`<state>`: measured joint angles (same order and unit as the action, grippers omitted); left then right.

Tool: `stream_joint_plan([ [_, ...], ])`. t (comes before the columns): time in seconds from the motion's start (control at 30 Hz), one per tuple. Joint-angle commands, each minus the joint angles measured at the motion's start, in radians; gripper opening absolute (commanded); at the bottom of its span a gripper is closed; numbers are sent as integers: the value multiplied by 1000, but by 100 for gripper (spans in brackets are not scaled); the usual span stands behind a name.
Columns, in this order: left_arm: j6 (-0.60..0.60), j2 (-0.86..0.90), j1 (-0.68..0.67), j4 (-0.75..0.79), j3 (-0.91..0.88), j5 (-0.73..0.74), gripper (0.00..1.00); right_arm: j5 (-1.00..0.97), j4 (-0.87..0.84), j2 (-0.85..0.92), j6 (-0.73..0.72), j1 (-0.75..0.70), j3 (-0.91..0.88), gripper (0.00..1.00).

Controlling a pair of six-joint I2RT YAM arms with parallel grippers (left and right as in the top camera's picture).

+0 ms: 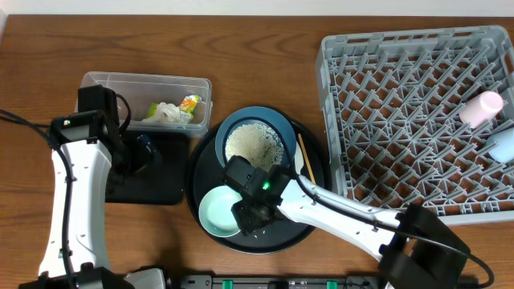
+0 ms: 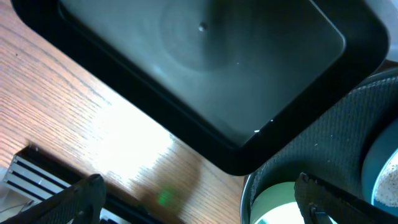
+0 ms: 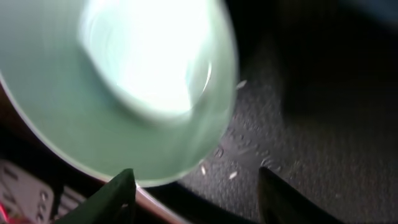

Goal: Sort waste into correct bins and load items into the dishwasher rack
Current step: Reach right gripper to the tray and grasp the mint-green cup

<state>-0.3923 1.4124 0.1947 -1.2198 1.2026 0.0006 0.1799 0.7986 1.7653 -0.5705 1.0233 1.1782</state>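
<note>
The bowl [image 1: 215, 213] sits on the near left of the round tray [image 1: 199, 170], just near of the rice-heaped plate [image 1: 255, 143]. Our right gripper [image 3: 199, 193] hangs over the bowl's right rim, fingers apart and astride the edge, clamped on nothing. We judge the bowl light, stiff and glossy, so probably slippery. We should pinch the rim wall, one finger inside and one outside, and lift it level. Our left gripper [image 2: 199, 186] hovers wide open over the black bin [image 2: 205, 68], holding nothing.

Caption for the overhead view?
Right pincer over the pale green bowl on the round black tray, beside a blue plate heaped with rice.
</note>
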Motion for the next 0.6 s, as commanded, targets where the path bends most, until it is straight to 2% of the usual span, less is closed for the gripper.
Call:
stream_joint_plan([
  [0.0, -5, 5, 3, -7, -5, -13, 98, -50, -34, 4, -61, 4, -16, 52],
  [0.3, -5, 5, 3, -7, -5, -13, 98, -87, -149, 4, -133, 5, -85, 50],
  [0.57, -5, 5, 3, -6, -5, -12, 98, -112, -239, 12, -133, 6, -134, 50],
])
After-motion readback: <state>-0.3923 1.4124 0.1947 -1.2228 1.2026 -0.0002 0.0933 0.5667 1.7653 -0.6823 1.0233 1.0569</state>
